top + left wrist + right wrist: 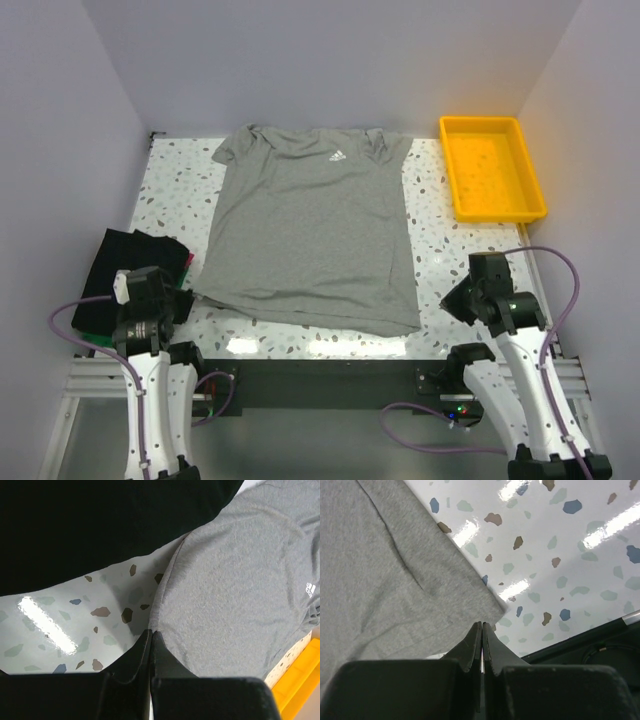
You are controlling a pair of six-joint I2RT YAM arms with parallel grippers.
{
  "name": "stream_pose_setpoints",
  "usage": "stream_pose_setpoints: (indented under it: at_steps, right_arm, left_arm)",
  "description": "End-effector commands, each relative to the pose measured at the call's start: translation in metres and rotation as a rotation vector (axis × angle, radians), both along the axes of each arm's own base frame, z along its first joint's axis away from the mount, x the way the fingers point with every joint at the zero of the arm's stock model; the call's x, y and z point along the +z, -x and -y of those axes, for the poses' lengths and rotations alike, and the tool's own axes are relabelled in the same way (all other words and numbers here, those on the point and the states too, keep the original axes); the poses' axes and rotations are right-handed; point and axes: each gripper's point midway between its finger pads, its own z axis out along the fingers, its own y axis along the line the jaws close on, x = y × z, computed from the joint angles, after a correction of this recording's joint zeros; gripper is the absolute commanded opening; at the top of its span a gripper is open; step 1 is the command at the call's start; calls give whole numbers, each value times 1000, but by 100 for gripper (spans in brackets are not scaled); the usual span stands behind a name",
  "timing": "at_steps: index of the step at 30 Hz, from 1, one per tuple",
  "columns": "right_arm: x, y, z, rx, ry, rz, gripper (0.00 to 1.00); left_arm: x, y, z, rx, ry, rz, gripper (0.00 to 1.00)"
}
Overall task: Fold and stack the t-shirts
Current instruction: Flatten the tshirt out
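Note:
The heather-grey t-shirt [310, 230] lies spread flat in the middle of the table, with its white logo at the far end. A folded black t-shirt [130, 258] lies at the left, and a strip of green fabric [183, 283] shows at its edge. My left gripper [186, 300] is shut, its tips at the grey t-shirt's near left corner [165, 625]; no cloth shows between the jaws. My right gripper [450, 303] is shut just off the near right corner [490, 607], with nothing in it. In the wrist views the left gripper [151, 632] and right gripper [481, 625] both show their jaws pressed together.
A yellow plastic tray [530, 205] stands at the back right. White walls close in the left, back and right sides. Speckled tabletop [440, 240] shows between the grey shirt and the tray. The black shirt [100, 525] lies close to the left arm.

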Motion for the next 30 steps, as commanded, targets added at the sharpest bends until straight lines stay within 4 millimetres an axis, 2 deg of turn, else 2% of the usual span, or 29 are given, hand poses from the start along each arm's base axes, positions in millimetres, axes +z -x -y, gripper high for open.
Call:
stream_pose_setpoints:
  at_steps: [1, 4, 5, 6, 9, 12, 18, 19, 22, 23, 27, 30]
  right_arm:
    - [9, -25, -12, 61, -38, 64, 0]
    - [-8, -28, -17, 94, -50, 22, 6]
    - [-9, -34, -26, 121, -94, 44, 10]
    - [-20, -31, -29, 126, -109, 22, 13]
    - [-32, -28, -35, 150, -129, 9, 21]
    - [-37, -27, -39, 179, -122, 14, 22]
    - [-45, -25, -64, 270, -7, 12, 26]
    - [-53, -23, -62, 275, 42, -22, 26]
    - [-54, -27, -52, 235, 98, -35, 29]
    - [-55, -24, -50, 217, 100, -45, 35]
    - [-59, -20, -40, 164, 124, -50, 44]
    - [-68, -15, -41, 165, 106, -82, 45]
  left_arm:
    - [14, -7, 0, -25, -15, 40, 0]
    - [13, -6, -1, -27, -22, 36, 0]
    - [13, -6, -1, -29, -24, 36, 0]
    - [12, -6, -1, -30, -25, 35, 0]
    - [11, -6, -1, -32, -23, 37, 0]
    - [12, -9, 2, -54, -16, 52, 0]
    - [14, -16, 1, -75, -34, 73, 3]
    - [14, -17, 0, -75, -41, 67, 3]
    - [19, -20, -4, -83, -69, 63, 3]
    - [21, -21, -4, -88, -73, 67, 3]
    - [22, -24, -5, -93, -79, 72, 2]
    - [21, -25, -6, -92, -82, 77, 2]
